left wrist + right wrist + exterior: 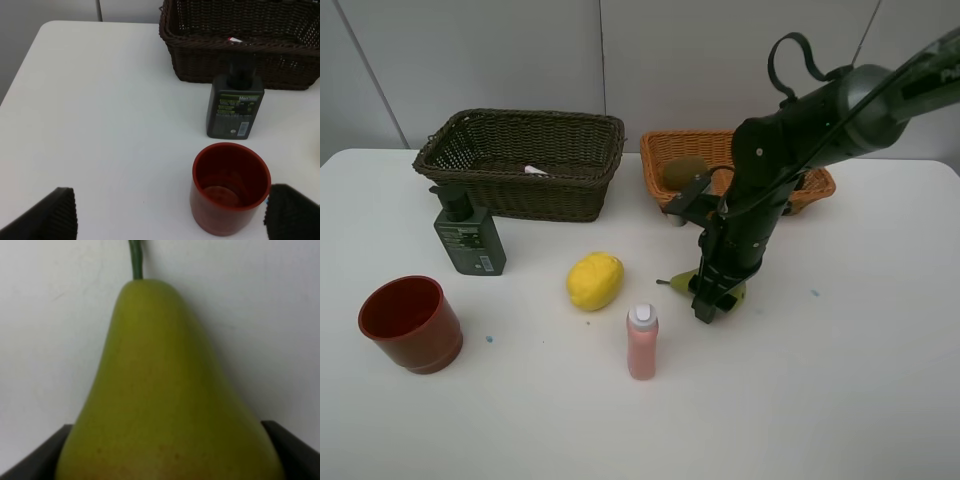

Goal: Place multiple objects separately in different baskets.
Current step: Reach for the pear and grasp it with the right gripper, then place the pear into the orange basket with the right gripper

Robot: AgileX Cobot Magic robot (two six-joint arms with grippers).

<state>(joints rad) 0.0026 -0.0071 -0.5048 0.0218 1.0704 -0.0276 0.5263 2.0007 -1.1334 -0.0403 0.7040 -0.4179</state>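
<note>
In the exterior high view my right gripper (pixel 716 292) is down on the table, shut on the green pear (pixel 684 282), whose stem end pokes out to the left. The right wrist view is filled by the pear (pixel 165 390), with a dark finger (pixel 37 455) against each side. A yellow lemon (pixel 595 281) and a standing pink bottle (pixel 642 342) are just left of it. The red cup (pixel 411 323) and dark green pump bottle (pixel 468 238) stand at the left. My left gripper (pixel 172 202) hangs open in front of the red cup (pixel 230 187).
The dark brown basket (pixel 510 185) at the back left holds a white marker (pixel 536 171). The orange-tan basket (pixel 660 150) at the back right holds a brown kiwi (pixel 685 171); the right arm hides part of it. The left arm is out of the high view.
</note>
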